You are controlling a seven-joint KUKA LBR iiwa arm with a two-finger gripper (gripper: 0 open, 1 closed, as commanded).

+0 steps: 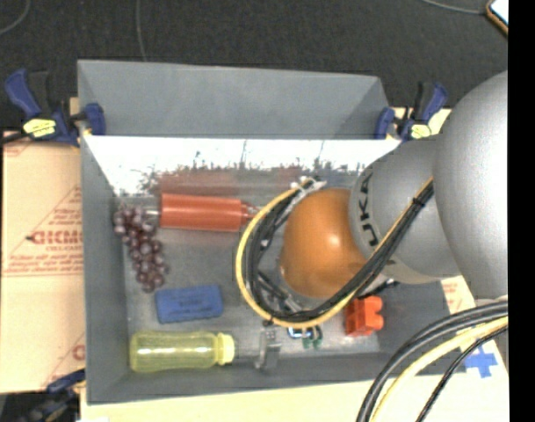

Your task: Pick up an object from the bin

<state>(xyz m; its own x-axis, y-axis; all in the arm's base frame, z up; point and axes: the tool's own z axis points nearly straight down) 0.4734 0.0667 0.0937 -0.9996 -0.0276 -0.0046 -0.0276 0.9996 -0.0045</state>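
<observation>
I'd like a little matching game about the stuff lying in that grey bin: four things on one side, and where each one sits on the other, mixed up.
Things:
1. red tube
2. bunch of purple grapes
3. yellow bottle
4. small orange block

Places, as the picture shows them:
A. on the right, apart from the other three
B. lower left corner, lying on its side
C. upper left, lying crosswise
D. left side, running down from the tube's left end

Pairs: 1-C, 2-D, 3-B, 4-A
</observation>
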